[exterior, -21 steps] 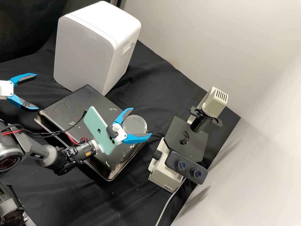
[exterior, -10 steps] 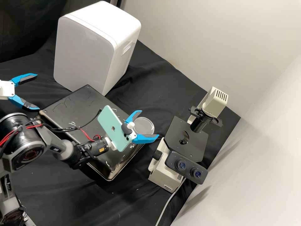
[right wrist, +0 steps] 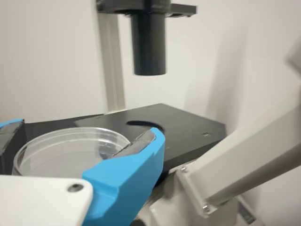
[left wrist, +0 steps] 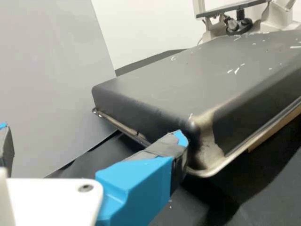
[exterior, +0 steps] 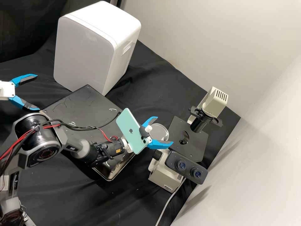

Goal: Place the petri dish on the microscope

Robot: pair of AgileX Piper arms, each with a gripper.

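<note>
The right claw (exterior: 163,131) was pinching the petri dish (exterior: 158,129) by its rim, one blue finger on each side, with the dish held level and clear of the desk (exterior: 156,81). The dish hung at the edge of the microscope stage (exterior: 191,138), on the side facing the black tray (exterior: 78,106), just past the tray's corner. In the right wrist view the petri dish (right wrist: 70,150) looked clear and empty between the fingers of the right claw (right wrist: 82,129). The stage (right wrist: 188,129) and its round opening lay just beyond the dish, under the dark condenser tube (right wrist: 148,42). Whether the dish touched the stage could not be told.

A mint-green phone (exterior: 131,130) was fixed to the right arm's wrist, behind the claw.

The left claw (exterior: 33,91) sat at the far left of the desk, its fingers spread wide and gripping nothing. In the left wrist view one fingertip of the left claw (left wrist: 89,136) lay just beside the rim at a corner of the upturned tray (left wrist: 211,84).

The microscope (exterior: 182,150) stood on the black cloth near the wall, its eyepieces (exterior: 188,168) facing the near side. A white box (exterior: 94,44) stood behind the tray.
</note>
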